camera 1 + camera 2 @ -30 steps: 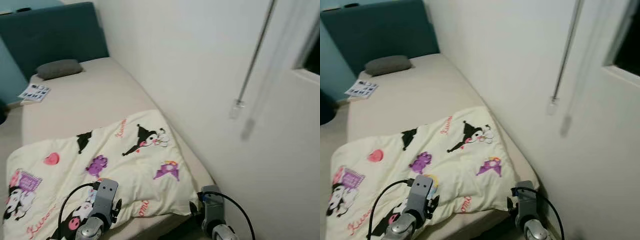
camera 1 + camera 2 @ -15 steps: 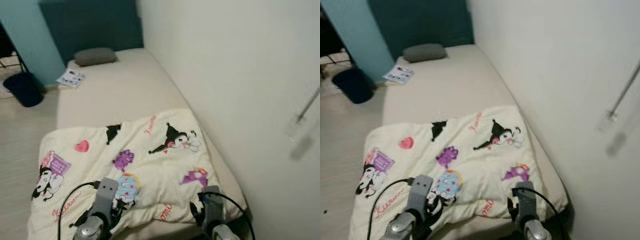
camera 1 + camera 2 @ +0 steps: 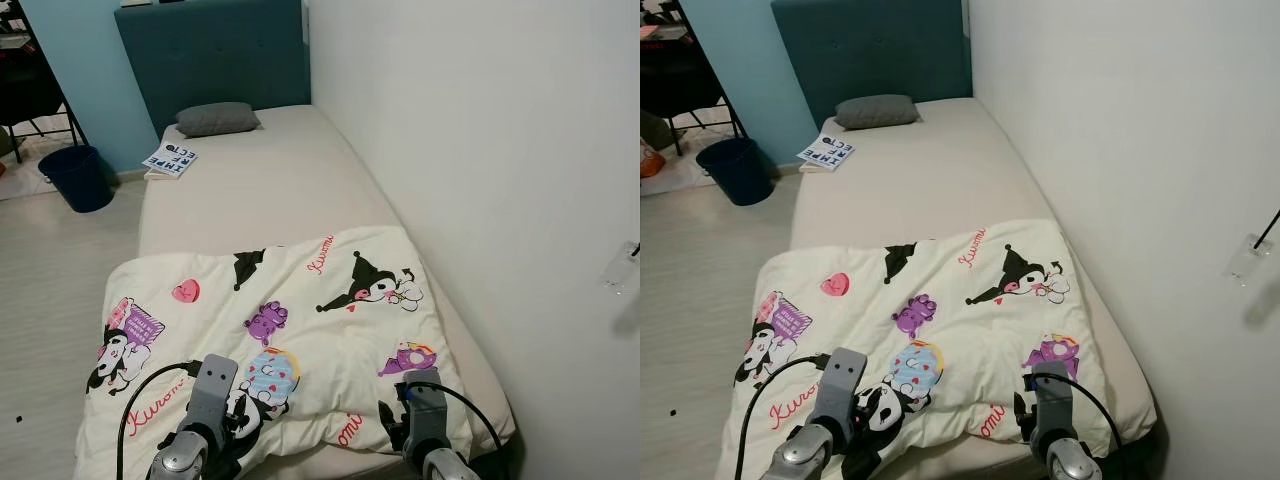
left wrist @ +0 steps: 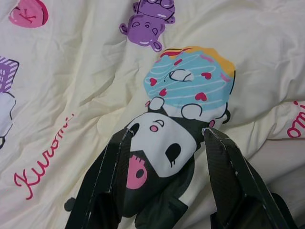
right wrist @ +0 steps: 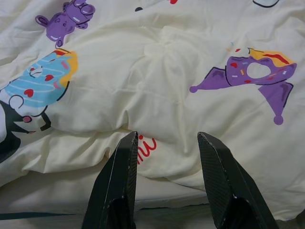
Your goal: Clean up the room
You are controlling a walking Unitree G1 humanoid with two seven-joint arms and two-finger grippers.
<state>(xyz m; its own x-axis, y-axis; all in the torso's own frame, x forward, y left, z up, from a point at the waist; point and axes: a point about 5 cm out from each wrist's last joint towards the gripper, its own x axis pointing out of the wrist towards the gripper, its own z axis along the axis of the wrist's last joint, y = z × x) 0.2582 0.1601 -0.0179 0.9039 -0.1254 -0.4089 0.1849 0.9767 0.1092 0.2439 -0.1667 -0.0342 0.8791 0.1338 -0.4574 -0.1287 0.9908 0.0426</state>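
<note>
walls [image 3: 480,150] white, one blue | headboard [image 3: 215,55] teal | floor [image 3: 55,290] pale wood | bin [image 3: 75,178] navy

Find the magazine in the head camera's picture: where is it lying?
The magazine lies at the far end of the bed, on its left edge, just in front of the grey pillow and near the blue bin on the floor.
</note>
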